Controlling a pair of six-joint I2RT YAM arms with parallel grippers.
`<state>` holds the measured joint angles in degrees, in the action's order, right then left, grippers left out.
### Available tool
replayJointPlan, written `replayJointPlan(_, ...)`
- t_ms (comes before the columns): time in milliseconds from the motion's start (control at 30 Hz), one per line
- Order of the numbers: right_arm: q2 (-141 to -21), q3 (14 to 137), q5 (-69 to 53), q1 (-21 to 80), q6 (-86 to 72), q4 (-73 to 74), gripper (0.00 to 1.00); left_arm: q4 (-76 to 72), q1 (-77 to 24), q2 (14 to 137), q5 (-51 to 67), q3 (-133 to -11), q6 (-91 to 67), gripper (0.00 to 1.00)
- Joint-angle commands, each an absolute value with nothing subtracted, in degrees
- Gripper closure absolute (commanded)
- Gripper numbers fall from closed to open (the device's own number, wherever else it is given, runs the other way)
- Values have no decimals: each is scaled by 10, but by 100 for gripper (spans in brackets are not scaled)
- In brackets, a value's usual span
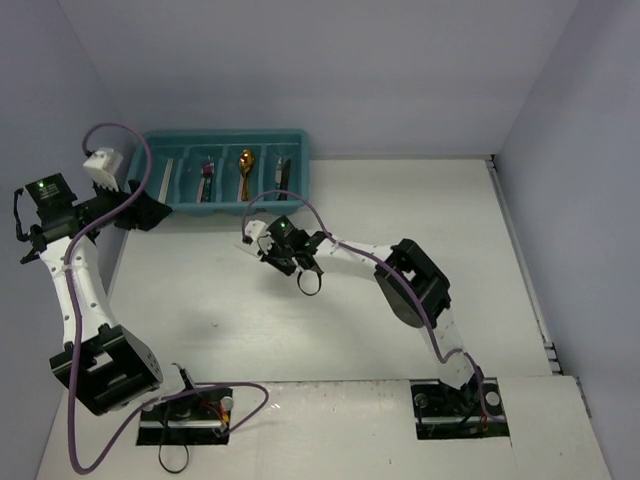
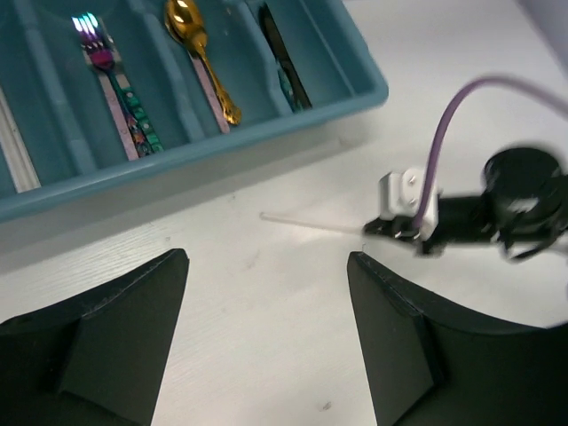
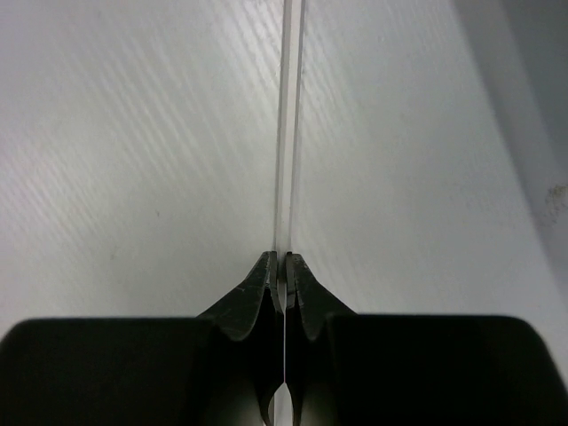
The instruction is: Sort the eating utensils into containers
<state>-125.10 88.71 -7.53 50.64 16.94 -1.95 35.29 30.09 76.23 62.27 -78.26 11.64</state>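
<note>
1. While no brand or writing can be read anywhere, the fork (image 2: 114,93) in the tray (image 2: 89,182) has a printed teal and pink handle, too small to make out as lettering.
2. Under the tray is a white table (image 1: 300,340) with a faint slanting grain, matte and evenly lit. Pale grey-blue walls (image 1: 330,70) close it in behind the tray and on both sides.
3. My right gripper (image 3: 284,262) is pinched tight on one thin white chopstick (image 3: 286,133), with its two dark tips meeting on the stick. The stick runs straight out ahead of them.
4. That chopstick is in front of the tray's near wall, opposite the spoon and knife compartments, close to the wall but clear of it and lying roughly along it. It is low, and I cannot tell whether it touches the table.
5. My left gripper (image 2: 268,257) is spread wide with nothing between its black fingers. It sits by the tray's near corner at the chopstick end.
6. The tray is teal plastic with four long compartments. From that corner across, they hold white chopsticks (image 2: 11,146), the fork, a shiny gold spoon (image 2: 202,62) and a black knife (image 2: 282,58).
</note>
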Motion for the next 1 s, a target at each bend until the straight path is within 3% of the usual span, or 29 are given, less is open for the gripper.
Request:
replayJointPlan(0, -1132, 850, -72, 516, 277, -8, 100, 499, 268, 768, 662, -788, 411, 30)
replayJointPlan(300, -1038, 783, -70, 534, 414, -18, 100, 518, 159, 742, 619, -690, 530, 30)
replayJointPlan(567, -985, 731, -98, 559, 482, -26, 100, 533, 125, 737, 711, -636, 617, 31)
replayJointPlan(967, -854, 610, -115, 602, 655, -55, 100, 572, 52, 805, 715, -650, 624, 30)
